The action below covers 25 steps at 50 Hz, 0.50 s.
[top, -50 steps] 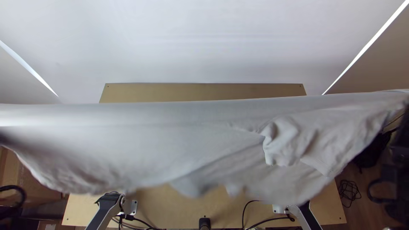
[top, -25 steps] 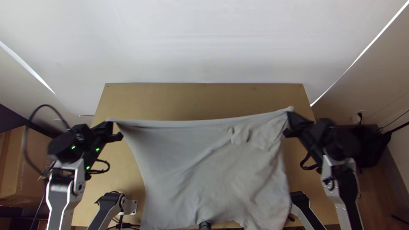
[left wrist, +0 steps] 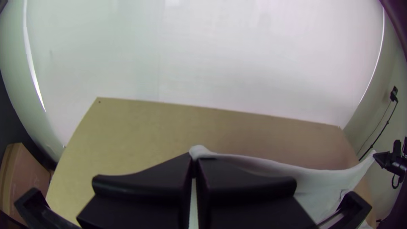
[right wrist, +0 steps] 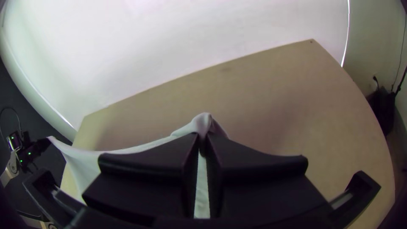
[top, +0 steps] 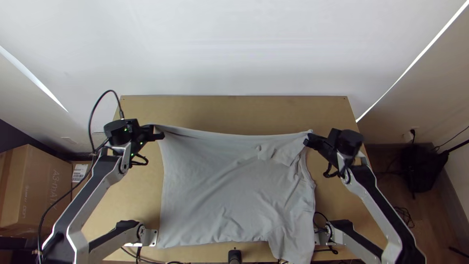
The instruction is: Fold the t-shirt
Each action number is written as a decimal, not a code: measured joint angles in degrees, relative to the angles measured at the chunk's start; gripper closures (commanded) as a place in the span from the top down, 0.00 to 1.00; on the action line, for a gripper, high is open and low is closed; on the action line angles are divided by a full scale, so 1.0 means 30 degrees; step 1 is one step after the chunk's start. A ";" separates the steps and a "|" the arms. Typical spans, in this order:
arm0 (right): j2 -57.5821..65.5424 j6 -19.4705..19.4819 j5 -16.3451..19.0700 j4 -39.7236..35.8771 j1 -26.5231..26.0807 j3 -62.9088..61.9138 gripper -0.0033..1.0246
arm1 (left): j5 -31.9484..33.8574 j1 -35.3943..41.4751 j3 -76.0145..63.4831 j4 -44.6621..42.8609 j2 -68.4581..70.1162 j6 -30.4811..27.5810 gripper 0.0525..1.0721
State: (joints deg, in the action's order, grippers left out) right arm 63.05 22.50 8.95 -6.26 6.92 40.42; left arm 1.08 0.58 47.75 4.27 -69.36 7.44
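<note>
A light grey t-shirt [top: 229,190] hangs between the two grippers in the top view, its upper edge sagging slightly and its lower part reaching toward the table's near edge. At its upper left corner my left gripper [top: 159,133] is shut on the cloth. My right gripper [top: 309,139] pinches the upper right corner, with a small bunched patch near it. In the left wrist view the left gripper [left wrist: 194,159] has a bit of t-shirt [left wrist: 263,165] between its fingers. The right gripper [right wrist: 202,138] holds a peaked tip of the t-shirt [right wrist: 85,163] in the right wrist view.
Bare wood of the table [top: 234,110] stretches beyond the cloth to the far edge. Cables [top: 146,256] and a small black device [top: 235,256] lie at the near edge. A cardboard box [top: 36,188] stands left of the table.
The t-shirt has come down from close under the camera, and it looks smaller over the table. Both grippers have moved lower and closer together, still holding its corners.
</note>
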 measured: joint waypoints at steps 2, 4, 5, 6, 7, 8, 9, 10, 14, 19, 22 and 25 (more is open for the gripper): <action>0.1158 0.0000 0.0007 0.0189 -0.0051 0.0437 0.03 | 0.0000 -0.0007 0.0262 -0.0226 -0.0911 -0.0007 0.02; 0.2302 0.0000 0.0007 0.0379 -0.0087 0.0925 0.03 | -0.0007 -0.0007 0.0590 -0.0335 -0.1749 -0.0015 0.02; 0.2732 0.0000 0.0007 0.0459 -0.0109 0.1202 0.03 | -0.0007 -0.0007 0.0721 -0.0357 -0.2142 -0.0015 0.02; 0.3337 0.0000 0.0015 0.0641 -0.0138 0.1530 0.02 | -0.0007 -0.0007 0.0933 -0.0444 -0.2535 -0.0015 0.02; 0.3738 0.0000 0.0007 0.0809 -0.0160 0.1734 0.03 | -0.0007 -0.0015 0.1115 -0.0488 -0.2900 -0.0029 0.02; 0.4328 0.0000 0.0007 0.0998 -0.0168 0.2069 0.03 | -0.0007 -0.0015 0.1326 -0.0517 -0.3300 -0.0073 0.02; 0.4677 0.0000 0.0015 0.1151 -0.0197 0.2288 0.03 | -0.0007 -0.0015 0.1479 -0.0576 -0.3621 -0.0087 0.02; 0.5209 -0.0007 0.0007 0.1348 -0.0197 0.2616 0.03 | -0.0007 -0.0022 0.1712 -0.0685 -0.3956 -0.0160 0.02; 0.6914 -0.0022 0.0015 0.1829 -0.0211 0.3701 0.03 | 0.0000 -0.0109 0.2565 -0.0903 -0.5224 -0.0226 0.02; 0.8925 -0.0102 0.0015 0.2157 -0.0211 0.5034 0.03 | 0.0000 -0.0277 0.3723 -0.0991 -0.6717 -0.0291 0.02; 1.0069 -0.0153 0.0015 0.2222 -0.0219 0.5865 0.03 | 0.0000 -0.0372 0.4495 -0.1071 -0.7533 -0.0299 0.02; 1.0928 -0.0175 0.0015 0.2237 -0.0262 0.6564 0.03 | 0.0000 -0.0488 0.5224 -0.1129 -0.8400 -0.0364 0.02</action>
State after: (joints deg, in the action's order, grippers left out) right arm 95.83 21.98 8.99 0.45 6.13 60.12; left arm 1.08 -0.89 63.42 0.89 -94.56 6.35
